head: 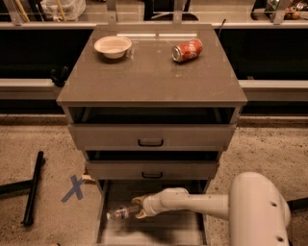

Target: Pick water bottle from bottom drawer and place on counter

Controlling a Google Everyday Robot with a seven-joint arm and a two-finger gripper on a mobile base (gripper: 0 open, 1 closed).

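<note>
nearest: big white rounded arm housing, bottom right corner. a slimmer white forearm runs left from it, low, into the open bottom drawer.

gripper sits inside that drawer, left of centre, pointing left. tan fingers lie one above and one below the water bottle's right end, clamped on it as far as the view shows.

water bottle lies on its side in the bottom drawer, long axis left-right, free end toward the drawer's left wall. clear body; the label band is hard to make out. cannot tell whether it rests on the grey drawer floor or is just off it.

floor left of the cabinet: speckled, with a blue tape x close to the drawer's back left end, and a black bar lying further left.

above the bottom drawer: middle drawer, black handle, pulled out a little. above that the top drawer, black handle, also pulled out a little, dark gap over each.

counter: glossy grey-brown top, overhanging the sides. white bowl upright at the far left. red soda can on its side at the far right, well apart from the bowl. near half of the counter bare.

beyond: a pale rail behind the cabinet either side, dark space above it, and a plastic bag at the top left edge.
</note>
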